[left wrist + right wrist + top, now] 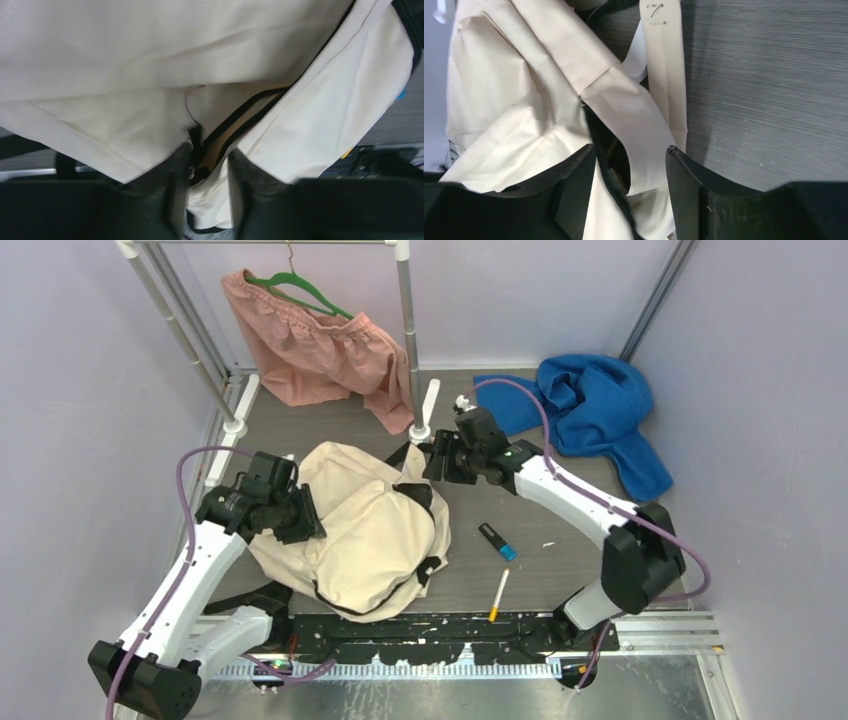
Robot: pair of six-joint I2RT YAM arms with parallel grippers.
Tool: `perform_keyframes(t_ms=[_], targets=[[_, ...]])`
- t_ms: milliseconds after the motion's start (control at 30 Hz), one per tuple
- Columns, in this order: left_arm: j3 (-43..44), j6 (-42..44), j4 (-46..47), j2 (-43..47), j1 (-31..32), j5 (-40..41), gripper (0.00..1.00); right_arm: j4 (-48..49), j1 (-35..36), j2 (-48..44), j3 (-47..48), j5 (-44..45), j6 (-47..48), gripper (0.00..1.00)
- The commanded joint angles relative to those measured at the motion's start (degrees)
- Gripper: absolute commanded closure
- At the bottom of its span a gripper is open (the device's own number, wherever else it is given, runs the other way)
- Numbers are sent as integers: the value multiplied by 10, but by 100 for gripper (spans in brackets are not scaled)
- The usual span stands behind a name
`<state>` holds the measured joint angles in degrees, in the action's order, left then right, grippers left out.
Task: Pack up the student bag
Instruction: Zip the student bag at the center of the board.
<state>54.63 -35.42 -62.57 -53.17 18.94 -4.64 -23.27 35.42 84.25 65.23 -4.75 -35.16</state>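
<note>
My right pincer (630, 155) stands apart around a cream flap of the student bag (365, 530), which lies slumped on the desk (570, 490) between both arms. My left pincer (209, 161) has the zipper edge between its fingers; whether it grips, I cannot tell. I judge I'm opening the mouth; next I need a firm spread. The rack post (407, 360) crowds behind, and there is free room on the right

Top camera looked steeply down from above and behind arm bases (585, 612), framing whole table (560, 580). Both wrist cameras pointed down at very close range; all three shared student bag (370, 530)
</note>
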Motion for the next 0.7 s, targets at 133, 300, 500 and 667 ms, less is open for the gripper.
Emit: perform_keyframes(t_ms=[133, 300, 500, 667], targets=[[40, -18, -3, -19, -7, 20, 35, 68, 5, 80, -1, -107, -8, 51], [27, -25, 46, -48, -7, -30, 35, 82, 7, 51, -56, -111, -15, 70], [54, -10, 137, -86, 1, -92, 36, 68, 9, 33, -106, -101, -9, 99], [121, 20, 171, -160, 71, -39, 34, 84, 15, 14, -142, -98, -23, 99]])
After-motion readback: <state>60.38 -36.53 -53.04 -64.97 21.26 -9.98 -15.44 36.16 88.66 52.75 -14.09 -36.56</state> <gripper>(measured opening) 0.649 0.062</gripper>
